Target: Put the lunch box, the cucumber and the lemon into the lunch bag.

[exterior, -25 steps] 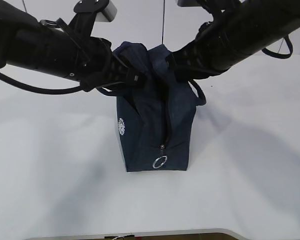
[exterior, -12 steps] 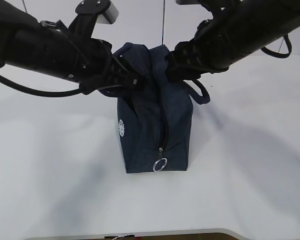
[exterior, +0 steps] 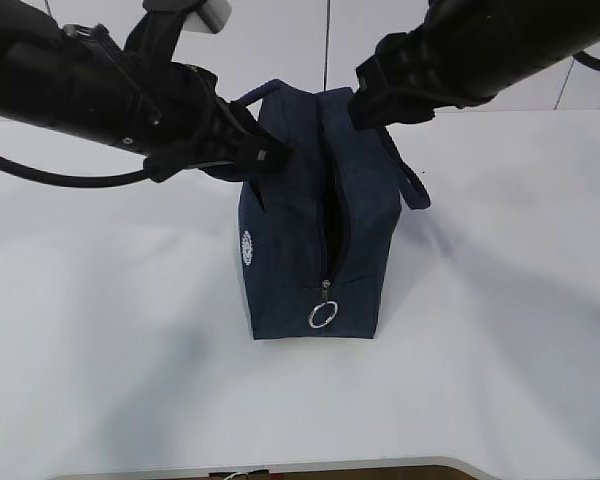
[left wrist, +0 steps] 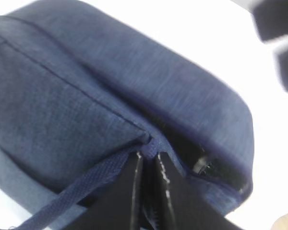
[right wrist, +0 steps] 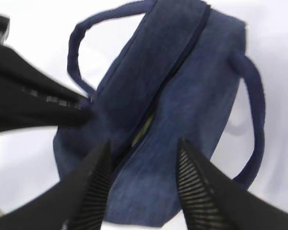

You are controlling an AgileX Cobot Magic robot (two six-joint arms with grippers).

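Observation:
The navy lunch bag (exterior: 305, 240) stands upright on the white table, its zipper partly open down the front with the silver ring pull (exterior: 323, 315) low. My left gripper (exterior: 270, 155) is shut on the bag's top edge, pinching fabric where a handle strap is sewn on; the left wrist view (left wrist: 149, 155) shows this. My right gripper (right wrist: 144, 143) is open and empty, above the bag's top (right wrist: 173, 96), clear of it. A pale yellow-green sliver (right wrist: 140, 135) shows in the zipper gap; I cannot tell what it is. Lunch box, cucumber and lemon are otherwise hidden.
The bag's two loop handles hang out to its sides (right wrist: 252, 120) (right wrist: 77, 52). The white table (exterior: 500, 300) surrounds the bag. Both black arms reach in from either side at the bag's top in the exterior view.
My right gripper has let go of the bag's top and risen clear of it, jaws open. The bag has straightened and its right handle has dropped. My left gripper keeps its hold.

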